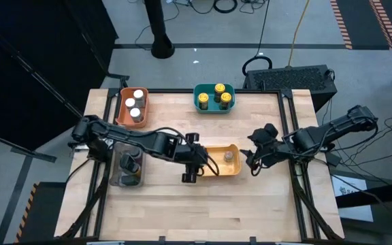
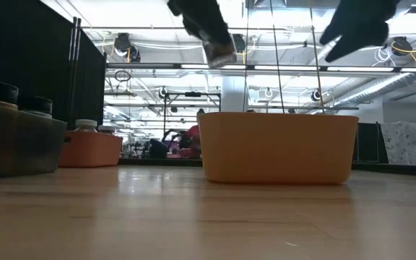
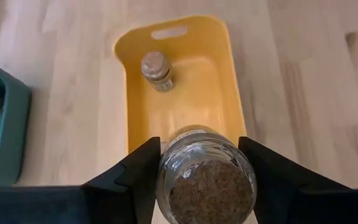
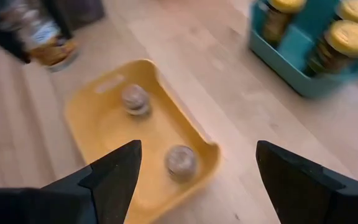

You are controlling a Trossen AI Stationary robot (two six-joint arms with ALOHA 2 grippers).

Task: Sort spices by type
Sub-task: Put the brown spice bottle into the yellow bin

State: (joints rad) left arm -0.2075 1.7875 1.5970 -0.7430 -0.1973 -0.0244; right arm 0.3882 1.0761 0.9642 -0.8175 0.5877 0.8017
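My left gripper [image 1: 190,168] hangs over the left end of the yellow bin [image 1: 235,169], shut on a glass spice jar [image 3: 205,183] of brown powder. Inside the bin stands a grey-lidded jar [image 3: 156,67]; the right wrist view shows two jars there [image 4: 134,99] [image 4: 181,163]. My right gripper [image 1: 255,162] hovers open just off the bin's right end, with nothing between its fingers [image 4: 114,171]. White-lidded jars stand in the orange bin [image 1: 122,109], yellow-lidded ones in the teal bin [image 1: 199,102], black-lidded ones in the grey bin [image 1: 118,178]. My left gripper pinches the jar's glass sides [image 3: 166,180] between its two fingers, which slant down toward the yellow bin. The jar is lifted clear of table and bin and tilted, with its far end [image 3: 194,132] pointing down at the bin's near end.
The four bins sit on a wooden table [image 1: 250,204] with a dark frame along its edges. Bare wood lies along the near side and between the bins. A black box [image 1: 288,76] stands behind the far right corner.
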